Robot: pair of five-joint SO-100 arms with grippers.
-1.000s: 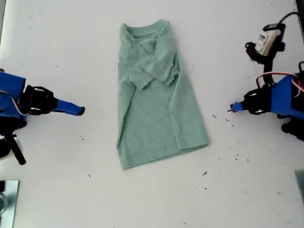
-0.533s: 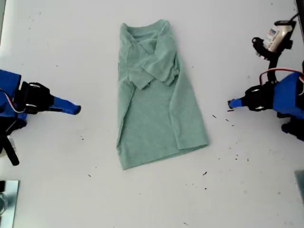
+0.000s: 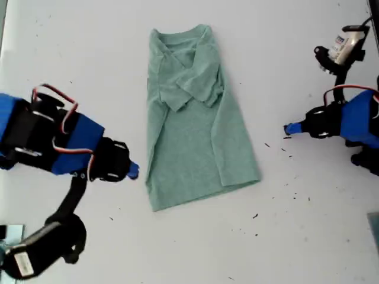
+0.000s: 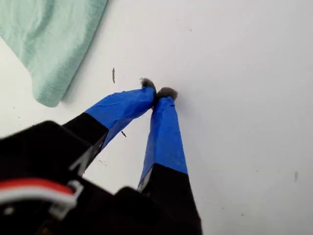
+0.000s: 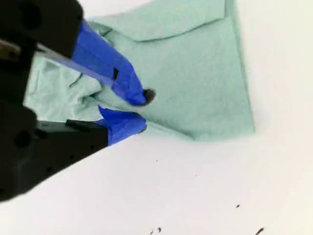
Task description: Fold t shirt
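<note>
The pale green t shirt (image 3: 195,136) lies flat on the white table, collar at the far end, both sides and sleeves folded in. My second gripper (image 3: 131,170) is at the exterior view's left, low beside the shirt's long edge near the hem. In its wrist view the second gripper (image 5: 140,110) is open a little, with its tips over the edge of the t shirt (image 5: 195,73). My first gripper (image 3: 289,129) is at the exterior view's right, apart from the shirt. Its wrist view shows the first gripper (image 4: 159,93) shut over bare table, a corner of the t shirt (image 4: 49,39) off to one side.
The white table (image 3: 308,248) carries small dark specks (image 3: 294,195) near the first arm. A grey metal object (image 3: 9,245) sits at the exterior view's bottom left corner. Both arm bases stand at the exterior view's side edges.
The second arm has swung toward the shirt and the near edge and rolled over, so its camera now hangs below it. The first arm has barely moved.
</note>
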